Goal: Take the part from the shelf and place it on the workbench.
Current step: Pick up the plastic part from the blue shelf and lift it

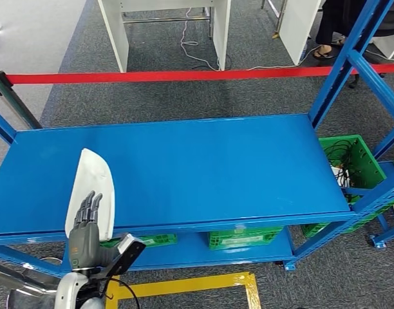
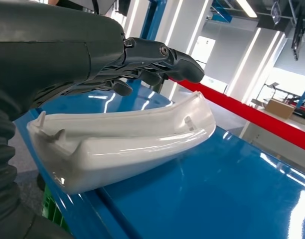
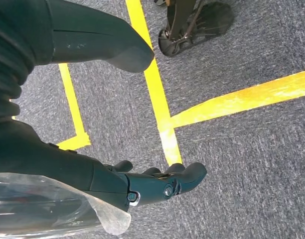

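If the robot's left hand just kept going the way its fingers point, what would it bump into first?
Probably nothing soon: the left hand lies over the white part on the blue shelf, fingers pointing along it. Going on, it would slide over the part, then over bare shelf; its height is unclear.

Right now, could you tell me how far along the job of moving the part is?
Nothing looks finished. The white part lies at the front edge of the blue shelf. The left hand reaches over it, fingers extended, no grip visible. The right hand hangs over the floor. Grasping, lifting and placing on the workbench remain.

No readable text, label, brand or number is showing anywhere in these views. No sign with words is appearing on any surface either.
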You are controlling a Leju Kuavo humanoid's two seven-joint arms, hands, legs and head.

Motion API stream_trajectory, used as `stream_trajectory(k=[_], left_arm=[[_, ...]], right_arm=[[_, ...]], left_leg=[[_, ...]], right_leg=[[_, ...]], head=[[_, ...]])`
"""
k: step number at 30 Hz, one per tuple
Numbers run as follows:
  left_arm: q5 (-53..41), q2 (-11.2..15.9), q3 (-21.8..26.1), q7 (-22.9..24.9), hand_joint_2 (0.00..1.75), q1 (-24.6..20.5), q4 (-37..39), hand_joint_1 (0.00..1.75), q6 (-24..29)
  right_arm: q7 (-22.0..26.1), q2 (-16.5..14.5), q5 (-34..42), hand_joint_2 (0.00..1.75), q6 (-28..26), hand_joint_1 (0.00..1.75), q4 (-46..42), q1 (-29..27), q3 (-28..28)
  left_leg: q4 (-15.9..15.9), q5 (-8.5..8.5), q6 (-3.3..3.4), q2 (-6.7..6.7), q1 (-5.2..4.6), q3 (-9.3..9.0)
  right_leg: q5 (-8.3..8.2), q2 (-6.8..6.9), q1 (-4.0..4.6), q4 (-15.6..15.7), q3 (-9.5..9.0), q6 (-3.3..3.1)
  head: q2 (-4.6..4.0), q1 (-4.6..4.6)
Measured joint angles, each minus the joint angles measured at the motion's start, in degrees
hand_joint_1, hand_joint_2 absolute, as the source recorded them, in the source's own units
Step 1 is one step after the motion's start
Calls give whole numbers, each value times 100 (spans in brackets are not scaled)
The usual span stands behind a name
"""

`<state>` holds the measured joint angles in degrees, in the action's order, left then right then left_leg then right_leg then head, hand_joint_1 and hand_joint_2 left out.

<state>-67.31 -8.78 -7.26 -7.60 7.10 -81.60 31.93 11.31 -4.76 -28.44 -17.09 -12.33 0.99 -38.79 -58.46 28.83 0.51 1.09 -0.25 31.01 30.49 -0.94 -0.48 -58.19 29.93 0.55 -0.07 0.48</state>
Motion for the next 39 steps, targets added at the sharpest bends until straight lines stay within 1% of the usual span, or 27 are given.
stream_trajectory(k=[11,13,15,17,20,24,29,39], left_arm=[[-153,-50,73,97,175,-62,157,0,-2],[-285,-60,77,197,175,-81,189,8,-10],[-446,-67,81,333,175,-106,228,40,-15],[-627,-71,95,498,175,-134,272,68,-15],[-896,-71,120,729,175,-168,326,73,-14],[-1130,-71,166,950,175,-204,384,166,-16],[-1171,-57,276,1046,175,-255,454,175,-20],[-1108,-23,489,1045,175,-340,526,175,-9]], right_arm=[[-11,-2,-14,175,0,0,0,2,-3],[-15,-2,-31,175,0,0,0,3,-4],[-23,-2,-53,175,0,0,0,3,-9],[-28,-3,-78,175,3,0,0,3,-26],[-37,-4,-108,175,7,0,0,4,-46],[-44,-4,-140,175,22,0,1,6,-53],[-43,-7,-169,175,63,0,2,10,-73],[-58,-7,-226,175,66,0,2,18,-108]], left_leg=[[0,0,0,0,0,0],[0,0,0,0,0,0],[0,0,0,0,0,0],[0,0,0,0,0,0],[0,0,0,0,0,0],[0,0,0,0,0,0],[0,0,0,0,0,0],[0,0,0,0,0,0]], right_leg=[[0,0,0,0,1,0],[0,0,0,0,1,0],[0,0,0,0,0,0],[0,0,0,0,0,0],[0,0,0,0,0,0],[0,0,0,0,0,0],[0,0,0,0,0,0],[0,0,0,0,-1,0]], head=[[0,-1],[0,-1],[0,0],[0,0],[0,-1],[0,0],[0,0],[0,-1]])
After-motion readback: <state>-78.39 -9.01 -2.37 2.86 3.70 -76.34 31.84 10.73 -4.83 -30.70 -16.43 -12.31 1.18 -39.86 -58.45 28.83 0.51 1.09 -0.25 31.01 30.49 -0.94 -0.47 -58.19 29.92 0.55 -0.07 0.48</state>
